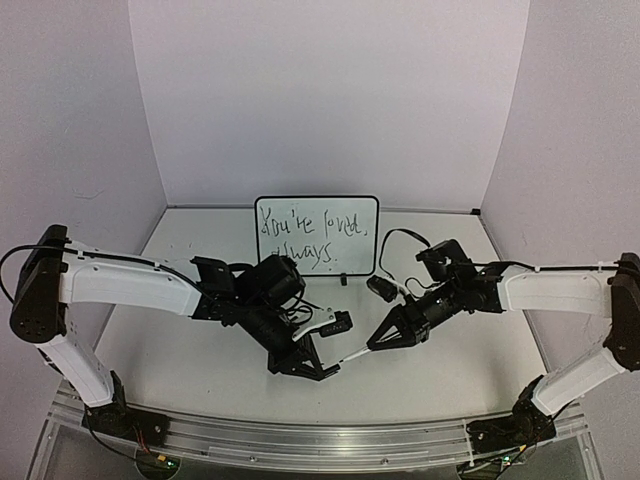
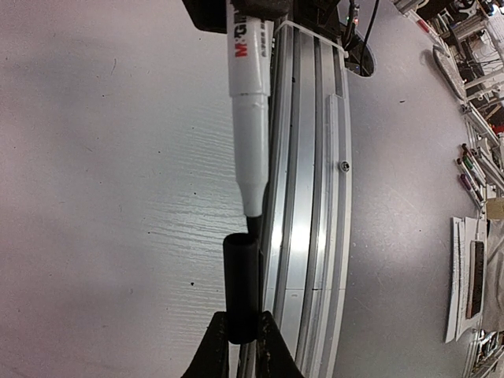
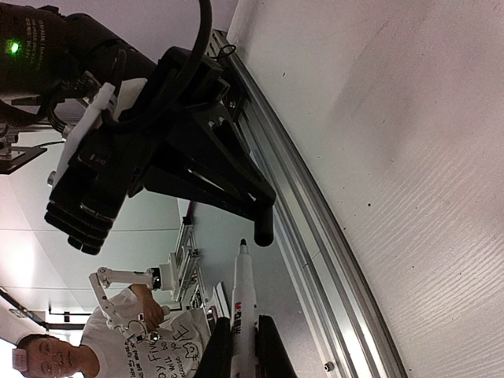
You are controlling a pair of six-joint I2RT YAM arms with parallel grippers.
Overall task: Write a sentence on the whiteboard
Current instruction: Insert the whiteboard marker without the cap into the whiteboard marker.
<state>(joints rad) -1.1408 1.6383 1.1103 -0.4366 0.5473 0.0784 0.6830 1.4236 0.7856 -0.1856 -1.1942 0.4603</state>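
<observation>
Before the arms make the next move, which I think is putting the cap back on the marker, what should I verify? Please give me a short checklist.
1. The sentence is on the whiteboard: ok, two lines of script show.
2. Whiteboard stands upright, apart from both arms: ok.
3. Left gripper shut on the cap: ok.
4. Right gripper shut on the marker: ok.
5. Marker tip centred on the cap's mouth: not ok, it sits to one side and is not yet inside.
</observation>
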